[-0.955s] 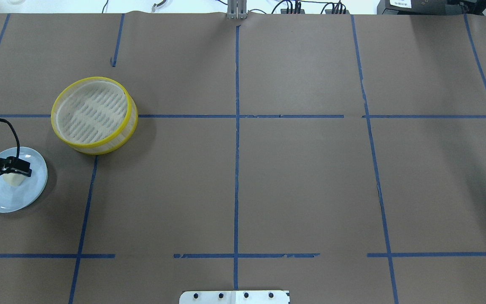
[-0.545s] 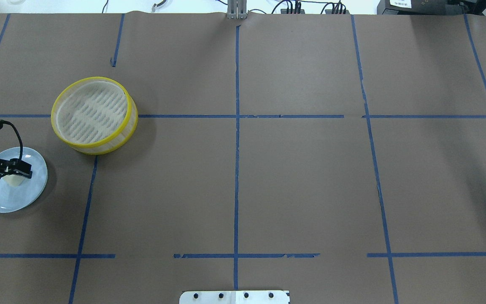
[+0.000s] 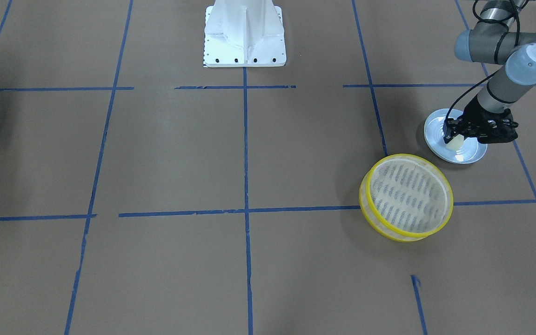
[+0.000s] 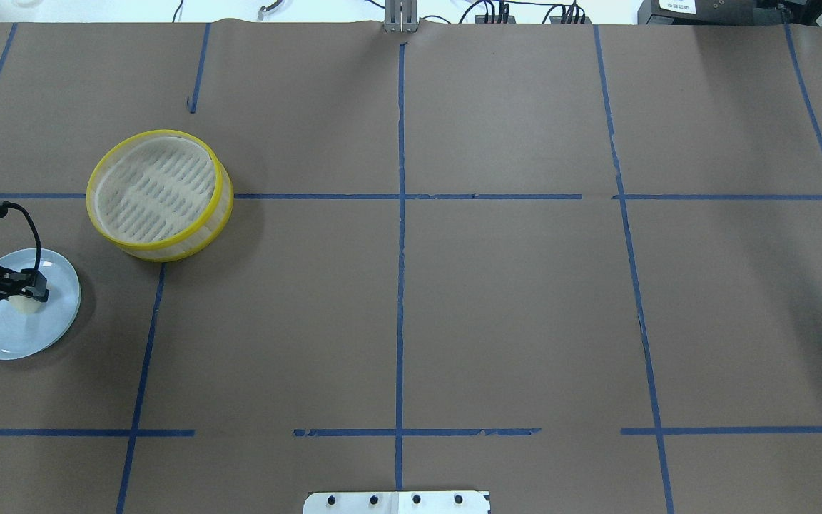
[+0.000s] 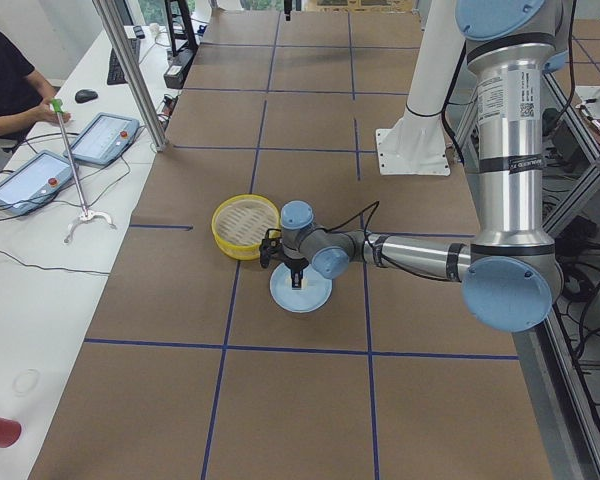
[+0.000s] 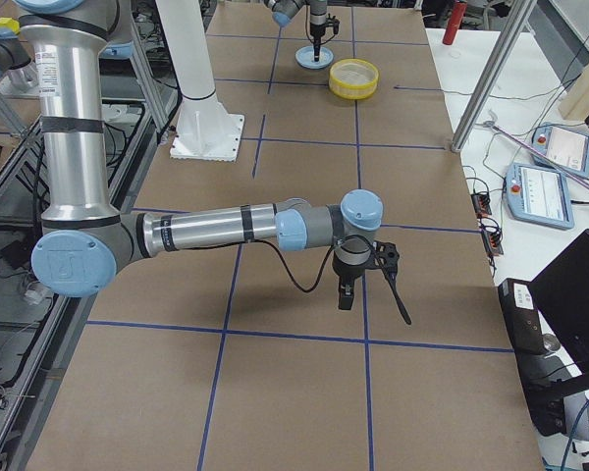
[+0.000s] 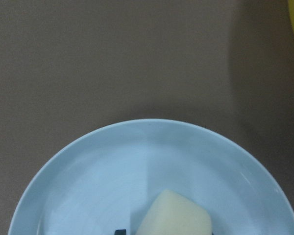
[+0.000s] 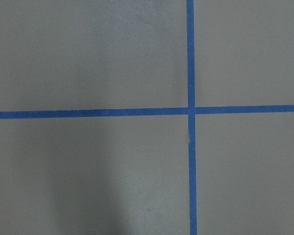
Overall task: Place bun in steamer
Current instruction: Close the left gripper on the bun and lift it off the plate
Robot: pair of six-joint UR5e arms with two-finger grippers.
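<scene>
A pale blue plate (image 4: pixel 4 335) sits at nine o'clock on the worktop (image 4: pixel 496 300) in the overhead view. Blue tape lines (image 4: pixel 399 285) grid its brown paper, and a white base plate (image 4: pixel 397 502) lies at six o'clock. On the side bench, a tablet (image 5: pixel 105 137) rests near a seated person (image 5: pixel 5 75)

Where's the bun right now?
Overhead view, far left: the bun is between the left gripper's fingers over the pale blue plate, below-left of the yellow steamer.
</scene>
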